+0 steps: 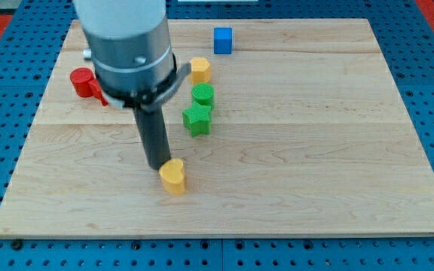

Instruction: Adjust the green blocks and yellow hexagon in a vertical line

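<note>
A yellow hexagon (200,69) sits near the view's top centre of the wooden board (315,150). Just below it is a green round block (203,95), and below that a green star-shaped block (197,120); the three form a rough line running down the view. My tip (159,166) is lower and to the left of the green star, touching or nearly touching the upper left of a yellow heart-shaped block (173,177).
A blue cube (223,40) stands near the board's top edge. A red block (87,83) lies at the view's left, partly hidden behind the arm's grey body (126,45). A blue perforated surface surrounds the board.
</note>
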Robot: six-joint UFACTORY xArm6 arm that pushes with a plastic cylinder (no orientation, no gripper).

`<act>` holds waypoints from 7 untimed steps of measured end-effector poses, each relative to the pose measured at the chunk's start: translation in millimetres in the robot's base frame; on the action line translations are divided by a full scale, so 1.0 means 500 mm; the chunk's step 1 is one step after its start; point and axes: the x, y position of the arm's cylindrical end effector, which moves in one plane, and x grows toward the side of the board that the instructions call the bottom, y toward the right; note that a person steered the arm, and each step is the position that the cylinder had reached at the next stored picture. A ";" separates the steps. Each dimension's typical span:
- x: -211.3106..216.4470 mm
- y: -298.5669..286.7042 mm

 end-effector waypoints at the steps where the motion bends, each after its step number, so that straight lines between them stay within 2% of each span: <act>1: 0.069 0.044; 2: 0.065 0.037; 3: 0.158 0.020; 5: 0.113 0.129; 6: 0.095 0.004; 7: 0.017 0.112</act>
